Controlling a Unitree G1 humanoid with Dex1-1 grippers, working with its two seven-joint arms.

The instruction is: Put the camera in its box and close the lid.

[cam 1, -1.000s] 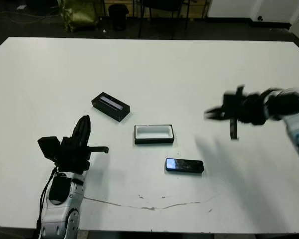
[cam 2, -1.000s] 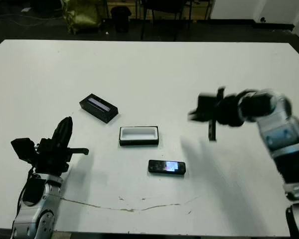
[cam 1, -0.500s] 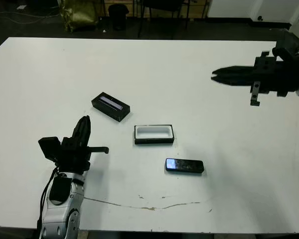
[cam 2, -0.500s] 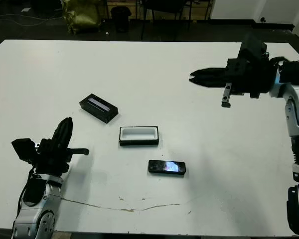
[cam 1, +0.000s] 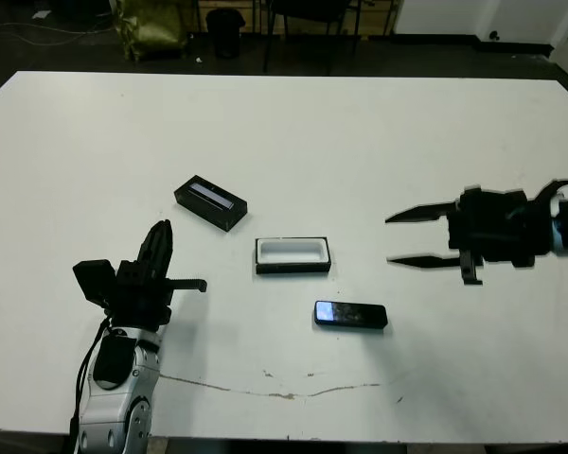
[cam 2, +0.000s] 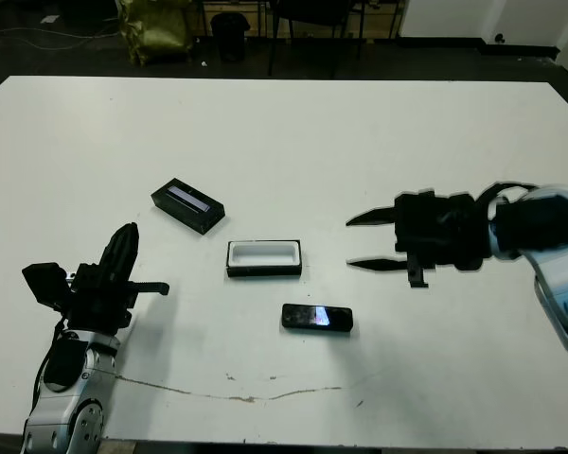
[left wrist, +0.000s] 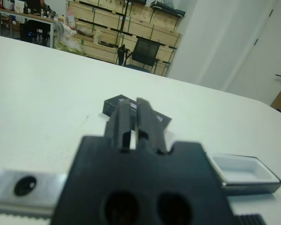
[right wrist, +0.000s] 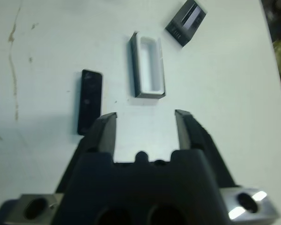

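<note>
Spread right gripper (cam 1: 390, 238) fingers (cam 1: 418, 259) beside camera (cam 1: 350, 315)

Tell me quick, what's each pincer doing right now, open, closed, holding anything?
Left pincer: closed, holding nothing.
Right pincer: open wide, empty, above the table to the right of the box and camera.
</note>
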